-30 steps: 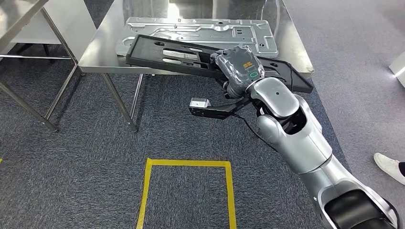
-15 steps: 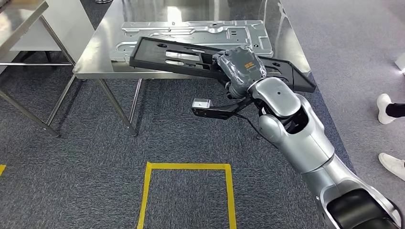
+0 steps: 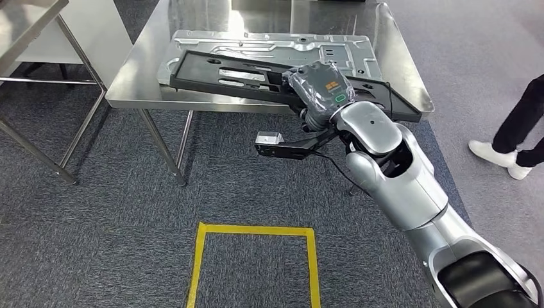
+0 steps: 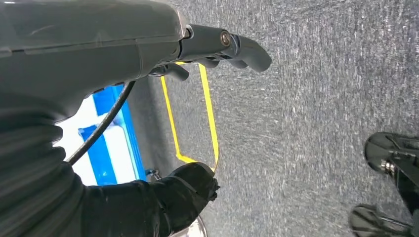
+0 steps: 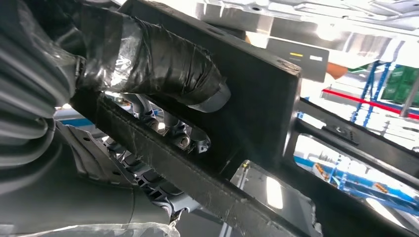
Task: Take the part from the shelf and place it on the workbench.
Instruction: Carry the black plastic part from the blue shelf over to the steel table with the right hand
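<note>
The black frame part (image 3: 282, 77), gripped by the right hand (image 3: 321, 86), is being held still over the steel desk (image 3: 138, 70), as 1 s ago, above the silver panel (image 3: 269, 42), not yet set down.

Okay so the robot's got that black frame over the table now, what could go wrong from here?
The right hand grips the long black frame near its middle, so both ends overhang; it could twist or slip as it is lowered. A silver metal panel already lies on the workbench, so the frame may land on it and slide or scrape. The frame's right end sits near the table edge and might hang off.
</note>
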